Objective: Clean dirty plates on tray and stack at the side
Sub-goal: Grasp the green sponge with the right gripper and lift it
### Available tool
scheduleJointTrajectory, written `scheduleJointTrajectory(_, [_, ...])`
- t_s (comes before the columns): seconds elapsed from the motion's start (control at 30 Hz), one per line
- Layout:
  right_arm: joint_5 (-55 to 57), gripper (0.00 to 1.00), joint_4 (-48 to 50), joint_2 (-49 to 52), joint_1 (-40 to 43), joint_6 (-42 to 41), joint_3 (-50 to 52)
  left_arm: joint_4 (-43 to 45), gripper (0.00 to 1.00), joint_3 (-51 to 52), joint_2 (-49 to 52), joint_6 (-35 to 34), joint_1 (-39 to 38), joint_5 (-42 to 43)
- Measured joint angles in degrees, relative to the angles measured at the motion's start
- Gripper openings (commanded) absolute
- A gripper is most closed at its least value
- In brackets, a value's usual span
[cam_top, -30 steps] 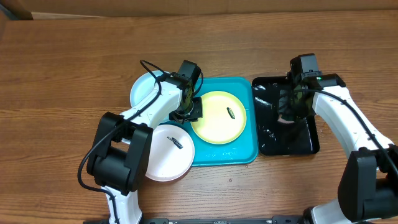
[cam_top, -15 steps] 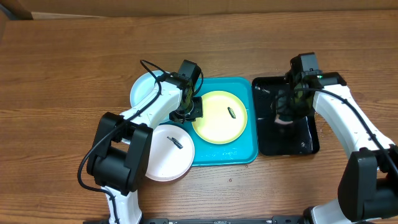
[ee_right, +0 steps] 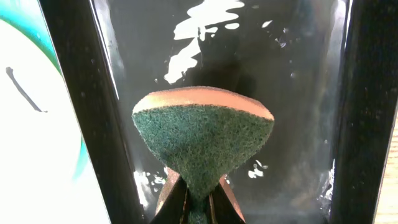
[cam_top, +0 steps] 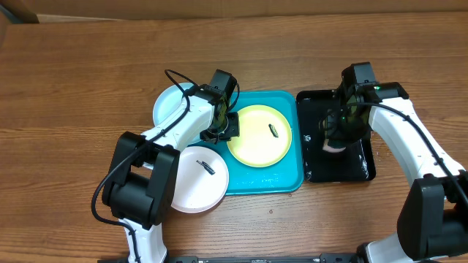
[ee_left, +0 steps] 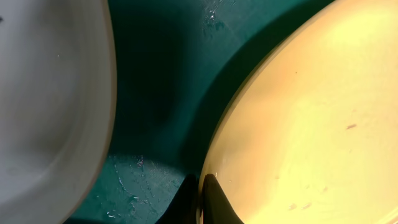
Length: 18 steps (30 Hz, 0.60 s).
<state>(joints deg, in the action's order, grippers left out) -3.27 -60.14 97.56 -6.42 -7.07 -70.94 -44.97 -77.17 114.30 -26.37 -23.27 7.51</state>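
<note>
The turquoise tray point(cam_top: 287, 183) lies in the middle of the wooden table point(cam_top: 73, 88), and the yellow-green plate point(cam_top: 252, 142) sits flat on it, a small dark smear point(cam_top: 273, 132) near its right side. The left pincer point(ee_left: 202, 190) is clamped narrow on that plate's left rim, one finger inside the edge and one outside. The white plate point(cam_top: 191, 186), also bearing a dark smear, rests to the left with its edge overlapping the tray's near-left corner. The pale blue plate point(cam_top: 164, 106) lies on the table at the tray's far-left corner, partly hidden by the left arm. Just right of the turquoise tray is a wet black tray point(cam_top: 362, 164). Above it the right pincer point(ee_right: 198, 202) pinches a green-faced sponge point(ee_right: 202, 137), squeezed thin between the fingers.
</note>
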Motion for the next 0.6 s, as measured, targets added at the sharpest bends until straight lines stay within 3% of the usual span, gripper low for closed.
scheduleJointTrajectory(0.37, [0.9,0.04,-0.4,0.0,0.0,0.5,-0.7,0.0,0.04,0.0,0.0,0.0,0.0,0.0])
scheduleJointTrajectory(0.6, [1.1,0.04,-7.5,0.1,0.0,0.3,-10.4,0.2,0.04,0.0,0.0,0.0,0.0,0.0])
